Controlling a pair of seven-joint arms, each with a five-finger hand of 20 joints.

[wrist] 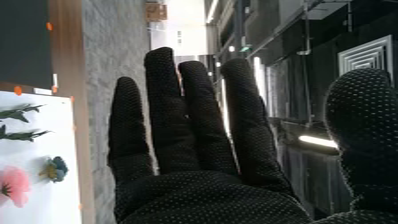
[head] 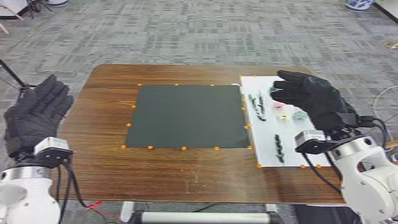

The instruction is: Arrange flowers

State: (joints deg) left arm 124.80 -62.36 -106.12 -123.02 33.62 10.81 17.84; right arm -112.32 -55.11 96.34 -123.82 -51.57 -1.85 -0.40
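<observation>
Right hand (head: 311, 100) spread, holding nothing, over the white board's (head: 298, 145) right edge! Flowers (head: 278, 105) lie on that board. Picking stage, I'd say: next, lower and pinch 1. Left hand (head: 37, 115) straight-fingered, off the table's (head: 160, 175) left edge.

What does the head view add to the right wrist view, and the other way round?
Head view adds: the left hand in its black fabric glove, open, and the lone dark green leafy sprig nearest the robot on the white board.
Right wrist view adds: the white fixture of nested squares and the bright light tube.
Both share: the right hand, the white rectangular board, the pink flower, the flat dark square mat and the brown wooden table.
</observation>
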